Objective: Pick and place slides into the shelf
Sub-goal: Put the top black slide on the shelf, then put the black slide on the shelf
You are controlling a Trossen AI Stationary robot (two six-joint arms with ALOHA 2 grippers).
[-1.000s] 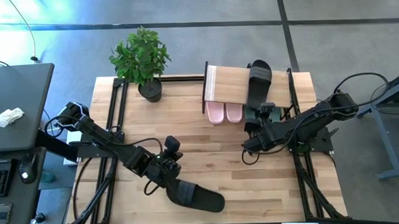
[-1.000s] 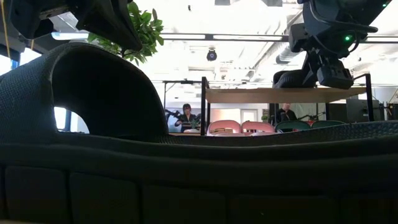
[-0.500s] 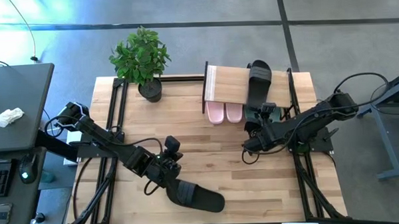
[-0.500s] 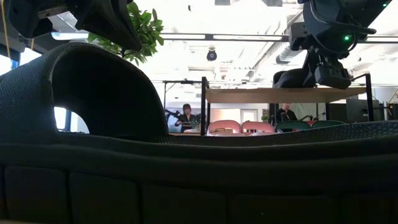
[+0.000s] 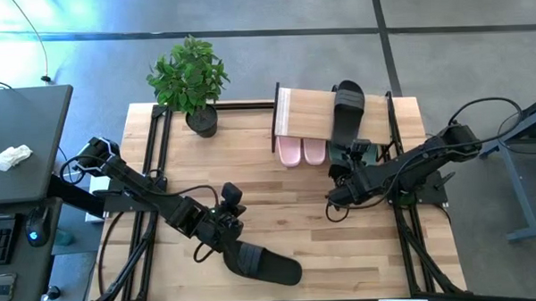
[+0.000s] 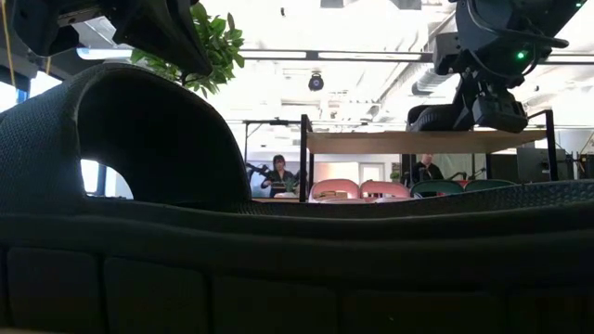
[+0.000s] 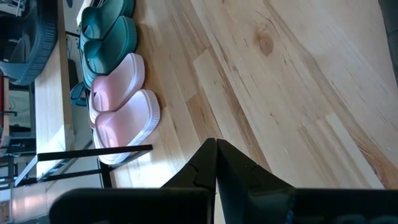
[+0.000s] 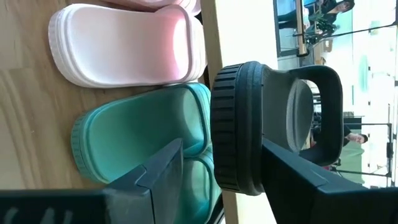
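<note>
My right gripper [image 5: 337, 169] sits just right of centre in the overhead shot, fingers part open with the heel end of a black slide between them, right in front of the shelf [image 5: 304, 113]. That black slide [image 5: 347, 111] lies on top of the shelf's board, its heel hanging over the front edge. The pink pair [image 5: 302, 151] and the teal pair [image 7: 107, 34] sit underneath. My left gripper [image 5: 233, 250], lower middle of the frame, has its fingers pressed together against the toe end of the other black slide [image 5: 267, 264], which lies on the table [image 5: 288, 212]. I can't tell if it's actually pinching it.
</note>
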